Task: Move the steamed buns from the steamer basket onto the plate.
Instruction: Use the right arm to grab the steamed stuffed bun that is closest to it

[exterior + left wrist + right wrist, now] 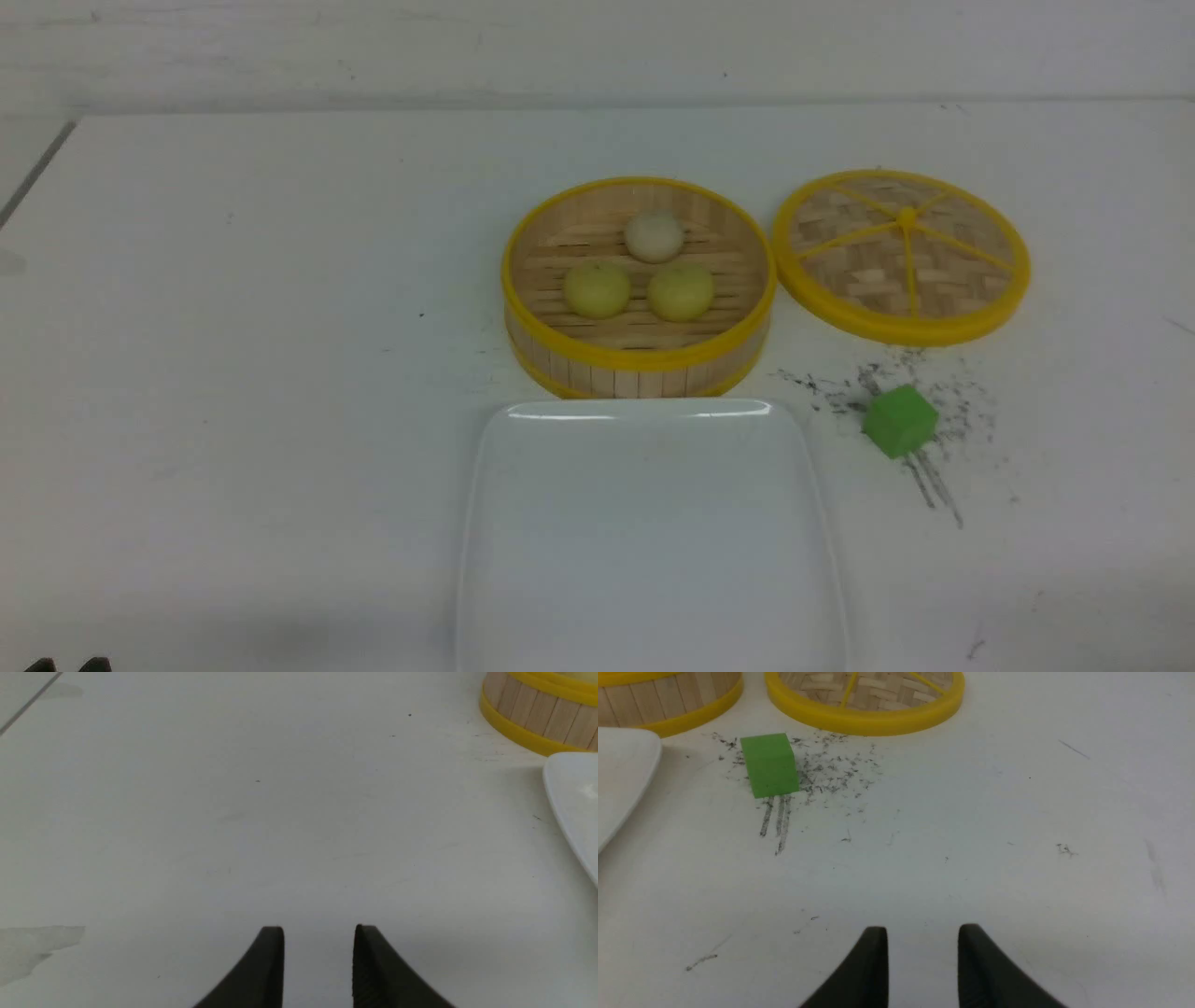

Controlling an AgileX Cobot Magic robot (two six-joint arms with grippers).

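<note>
Three steamed buns lie in the steamer basket [639,359] at mid-table: a pale yellow one [597,288], another pale yellow one [681,291] and an off-white one [653,235] behind them. The white plate [523,523] sits empty just in front of the basket. My left gripper [319,931] is open over bare table, far left of the basket wall [537,714] and the plate edge [567,807]. My right gripper [923,931] is open too, with nothing between its fingers, near the table's front right. In the front view only dark tips of the left gripper [65,665] show.
The flat woven lid [901,254] with yellow spokes lies right of the basket. A green cube [899,421] sits in front of the lid among black scuff marks; in the right wrist view that cube [769,764] is beyond the gripper, beside the plate corner [621,774].
</note>
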